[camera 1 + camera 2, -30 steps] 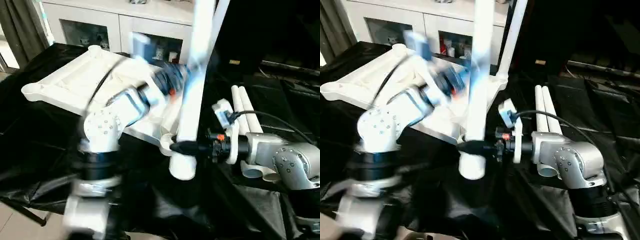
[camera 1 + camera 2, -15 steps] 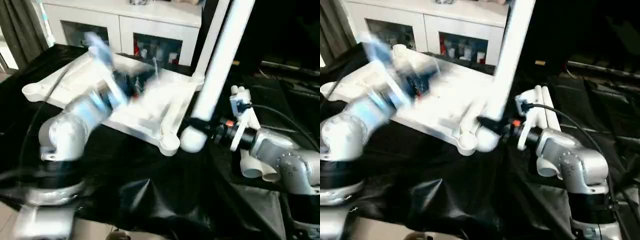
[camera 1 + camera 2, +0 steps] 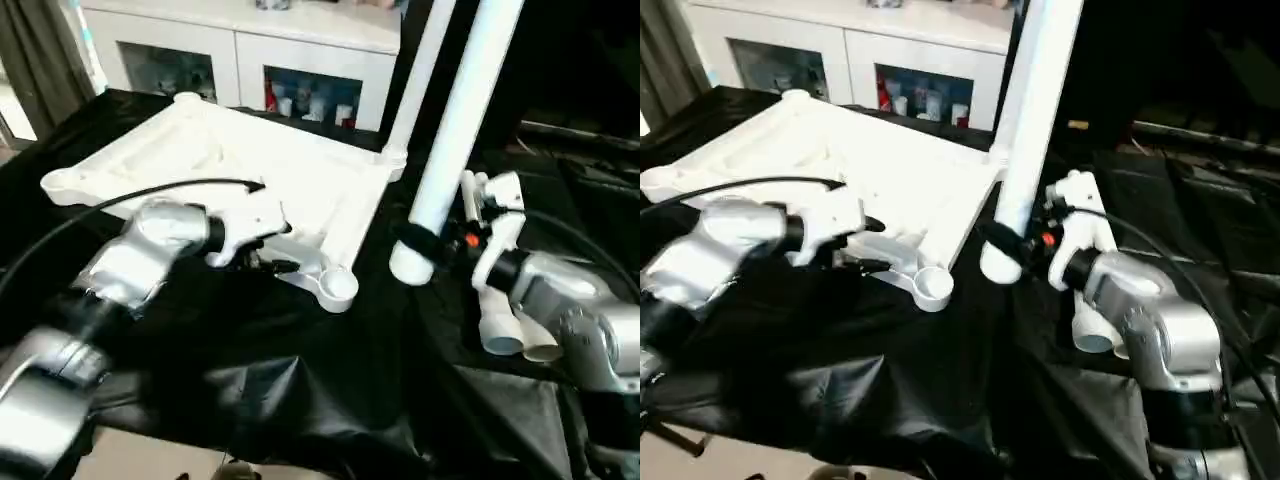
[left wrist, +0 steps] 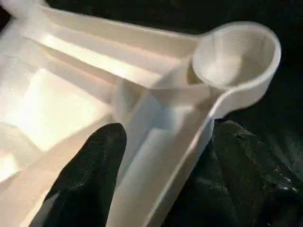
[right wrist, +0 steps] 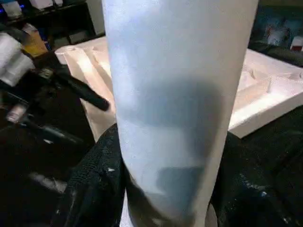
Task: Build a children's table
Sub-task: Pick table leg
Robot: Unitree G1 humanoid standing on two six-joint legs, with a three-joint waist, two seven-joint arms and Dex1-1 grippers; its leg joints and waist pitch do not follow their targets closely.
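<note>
Ribbed white plastic makes up the table top (image 3: 250, 170), lying underside-up on black sheeting over the desk (image 3: 300, 400), with a smooth round socket (image 4: 236, 56) at its near corner. The left gripper (image 4: 163, 165) stands released, fingers spread astride the rim by that socket. The right gripper (image 3: 425, 245) is clenched around a long tapered tube leg (image 3: 455, 130), held upright beside the top. Two more legs (image 3: 505, 330) lie alongside each other behind it.

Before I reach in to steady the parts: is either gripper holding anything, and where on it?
The right gripper is shut on a white table leg near its wide lower end. The left gripper straddles the table top's edge rib beside the near corner socket, open, holding nothing.
</note>
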